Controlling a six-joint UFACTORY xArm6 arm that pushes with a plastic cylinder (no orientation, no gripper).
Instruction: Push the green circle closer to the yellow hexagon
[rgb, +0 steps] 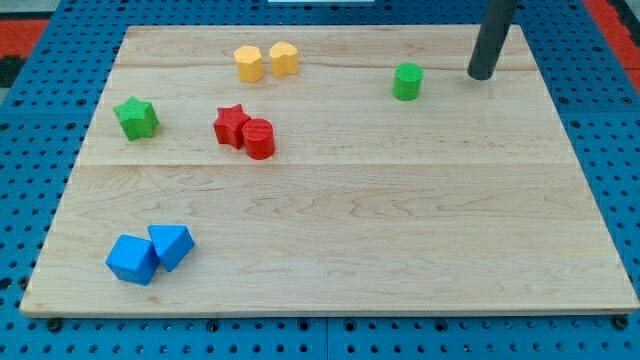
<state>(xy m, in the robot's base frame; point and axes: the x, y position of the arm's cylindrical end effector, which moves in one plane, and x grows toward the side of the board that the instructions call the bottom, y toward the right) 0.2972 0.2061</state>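
Now, green circle (407, 82): you see it near the view's top right, alone on the wooden board (330, 240).
Yellow hexagon (249, 63): well apart at the view's left, close beside a second yellow block (284, 58).
My tip (481, 75): a bare rod just beside the circle's right, apart, gripping nothing.

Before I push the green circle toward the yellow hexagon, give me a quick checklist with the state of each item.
1. My tip in view: ok.
2. Tip on the far side of the green circle from the yellow hexagon: ok, it sits to the view's right.
3. Tip touching the circle: not ok, a gap remains.
4. Path between circle and hexagon free: not ok, the other yellow block is in the way.
5. Which yellow block is the hexagon: cannot tell for sure; the other yellow block is close beside it.
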